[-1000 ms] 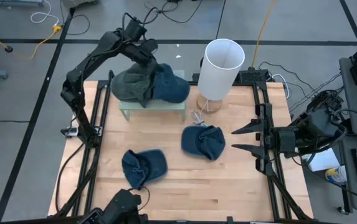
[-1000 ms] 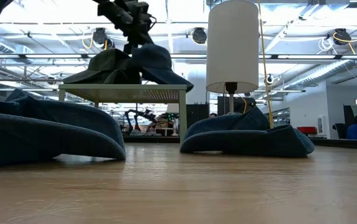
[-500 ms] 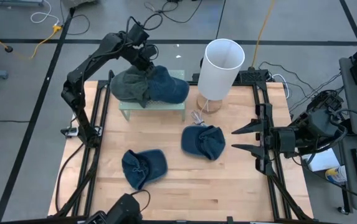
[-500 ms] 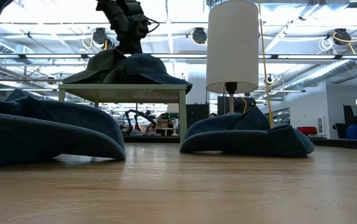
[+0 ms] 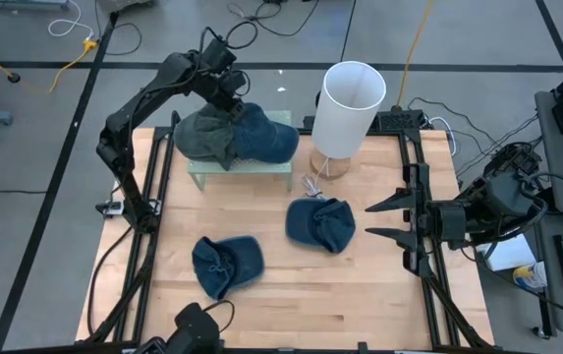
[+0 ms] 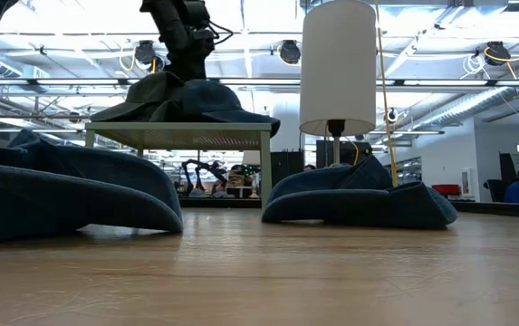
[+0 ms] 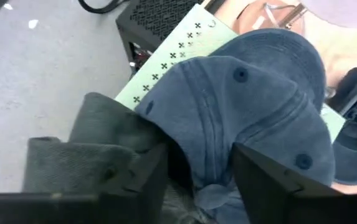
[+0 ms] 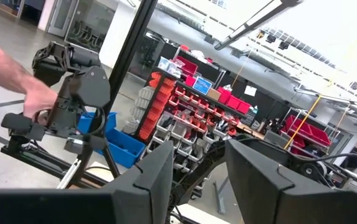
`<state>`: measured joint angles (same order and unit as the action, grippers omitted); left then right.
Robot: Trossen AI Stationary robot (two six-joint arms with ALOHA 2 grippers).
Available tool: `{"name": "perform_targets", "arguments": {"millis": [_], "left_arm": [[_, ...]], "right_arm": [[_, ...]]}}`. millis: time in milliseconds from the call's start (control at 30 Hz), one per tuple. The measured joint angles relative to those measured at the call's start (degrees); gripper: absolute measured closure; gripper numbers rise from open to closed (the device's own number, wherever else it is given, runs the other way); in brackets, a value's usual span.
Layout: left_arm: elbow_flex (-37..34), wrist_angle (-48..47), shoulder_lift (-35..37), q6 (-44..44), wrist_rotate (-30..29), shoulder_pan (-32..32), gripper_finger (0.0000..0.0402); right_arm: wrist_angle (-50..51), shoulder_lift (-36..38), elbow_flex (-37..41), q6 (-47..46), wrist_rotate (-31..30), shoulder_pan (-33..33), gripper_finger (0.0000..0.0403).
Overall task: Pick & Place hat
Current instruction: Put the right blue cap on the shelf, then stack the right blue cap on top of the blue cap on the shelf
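The left gripper [image 5: 228,90] is held parted over the blue hat [image 5: 261,136] laid on the pale green stand [image 5: 240,167] beside a grey-green hat [image 5: 200,133], apparently just released; two spare hats [image 5: 226,264] are left on the table [image 5: 379,285]; the right gripper [image 5: 383,218] is parked open, empty, at the right edge

Industrial robotics lab, red parts bins [image 8: 194,102], ceiling ducts [image 6: 504,91], floor cables [image 5: 261,15]

Blue hat [image 5: 264,137] beside grey-green hat [image 5: 200,137] on pale green stand [image 5: 242,169].
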<state>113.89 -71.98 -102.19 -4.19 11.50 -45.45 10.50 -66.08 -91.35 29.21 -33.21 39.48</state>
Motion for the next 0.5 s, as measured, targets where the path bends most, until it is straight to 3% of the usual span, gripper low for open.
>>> {"name": "perform_targets", "arguments": {"millis": [267,500], "left_arm": [[0.0,3.1,2.4,-2.4,-7.2,0.9,0.0137],[0.0,5.8,8.8,-0.3,-5.9,3.1,0.0101]], "right_arm": [[0.0,0.0,0.0,0.0,0.0,0.0,0.0264],[0.0,0.0,0.0,-0.1,0.0,0.0,0.0264]]}}
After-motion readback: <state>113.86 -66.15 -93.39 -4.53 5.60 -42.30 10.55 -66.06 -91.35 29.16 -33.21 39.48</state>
